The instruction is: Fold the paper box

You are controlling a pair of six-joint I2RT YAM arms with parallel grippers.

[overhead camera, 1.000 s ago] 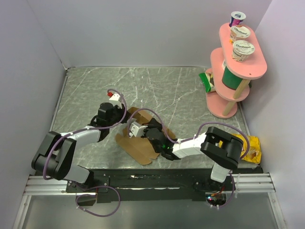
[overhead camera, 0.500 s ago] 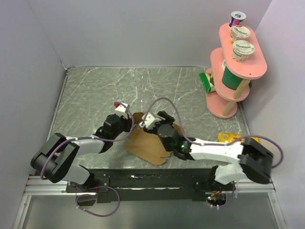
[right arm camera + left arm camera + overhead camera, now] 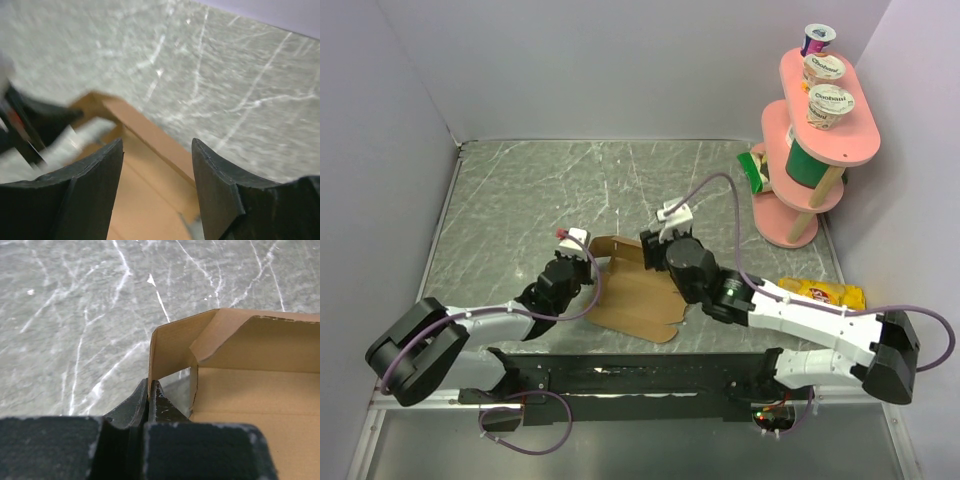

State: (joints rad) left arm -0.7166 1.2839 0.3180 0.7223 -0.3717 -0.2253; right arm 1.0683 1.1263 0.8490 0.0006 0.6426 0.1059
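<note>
Left gripper [image 3: 149,399]: clenched on the lower edge of an upright corner wall of the paper box [image 3: 250,385], cardboard pinched between the fingers. Only the left wrist view shows this; overhead, the tool is seen merely at the box's left corner. Right gripper [image 3: 156,145]: released, jaws spread wide, a raised box wall in the gap ahead of them; that view is blurred and contact cannot be judged. Both arms reach forward, the left low and the right raised, converging from either side. The box lies partly erected on the grey table [image 3: 520,190], front centre, between the two grippers, the right one at its far right corner.
</note>
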